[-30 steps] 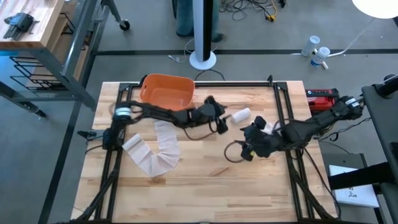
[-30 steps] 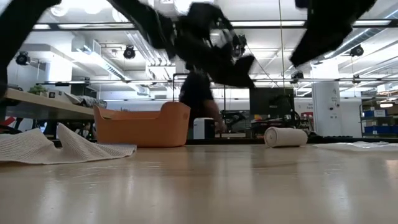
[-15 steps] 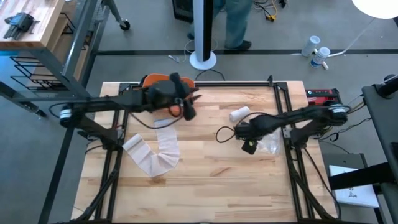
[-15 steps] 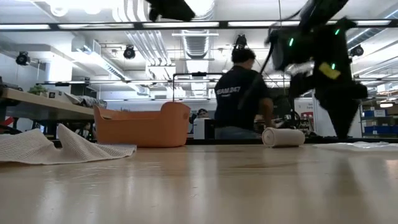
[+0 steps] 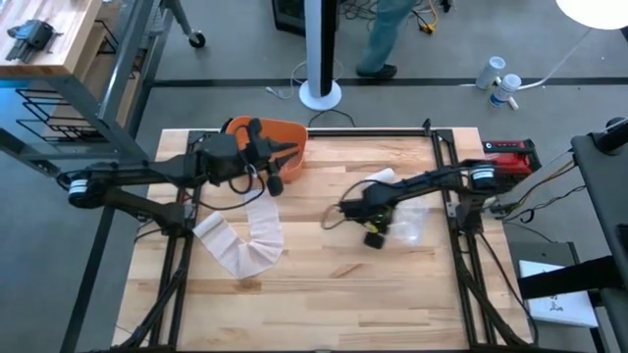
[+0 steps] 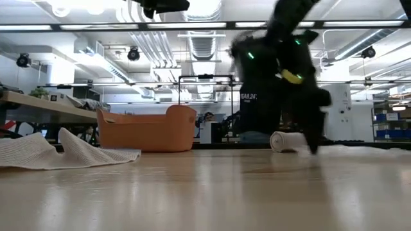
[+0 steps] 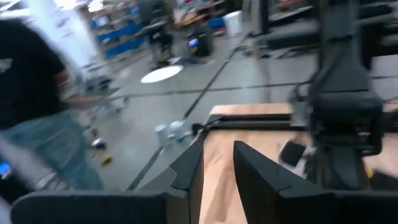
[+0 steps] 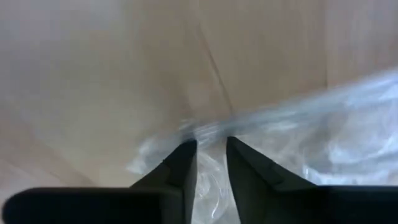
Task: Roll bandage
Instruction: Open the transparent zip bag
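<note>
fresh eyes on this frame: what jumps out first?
The unrolled bandage sprawls in loose folds on the table's left half, with the orange bin at the far edge behind it. A small rolled bandage sits right of centre, beside the right tool, which is low over clear plastic wrap. The left tool hovers near the bin.

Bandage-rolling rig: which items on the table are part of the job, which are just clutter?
Job:
- unrolled bandage strip, lying loose on the table
- rolled bandage, on the table
- right tool, low over the clear plastic wrapper

Lying about:
- orange bin
- red device, at the table's edge
</note>
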Available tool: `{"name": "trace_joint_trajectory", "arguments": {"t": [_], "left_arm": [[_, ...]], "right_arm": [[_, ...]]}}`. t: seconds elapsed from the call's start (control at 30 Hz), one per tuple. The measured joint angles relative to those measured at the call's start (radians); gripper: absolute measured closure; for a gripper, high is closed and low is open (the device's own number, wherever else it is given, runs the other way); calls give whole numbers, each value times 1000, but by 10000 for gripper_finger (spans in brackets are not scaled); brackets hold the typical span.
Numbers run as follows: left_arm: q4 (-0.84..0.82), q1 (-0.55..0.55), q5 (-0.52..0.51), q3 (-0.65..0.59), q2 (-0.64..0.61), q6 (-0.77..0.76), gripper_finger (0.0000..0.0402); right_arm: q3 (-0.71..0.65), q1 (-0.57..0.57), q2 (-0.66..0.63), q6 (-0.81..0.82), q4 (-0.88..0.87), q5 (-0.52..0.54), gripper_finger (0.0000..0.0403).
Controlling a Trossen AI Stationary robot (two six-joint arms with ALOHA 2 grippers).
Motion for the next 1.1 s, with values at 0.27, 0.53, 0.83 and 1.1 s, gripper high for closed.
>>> {"name": "trace_joint_trajectory", "arguments": {"t": [0.27,0.53,0.83,1.1], "left_arm": [[2,0,58,3,1,40,322],[-24,-4,58,0,-1,-38,324],[-10,-6,139,0,37,-91,303],[1,-6,136,1,75,-113,276]], "right_arm": [[220,100,0,-169,15,7,381],[177,171,-61,-125,-174,10,370],[20,207,-54,-24,-160,-19,252],[-36,210,-48,68,-72,-68,230]]}}
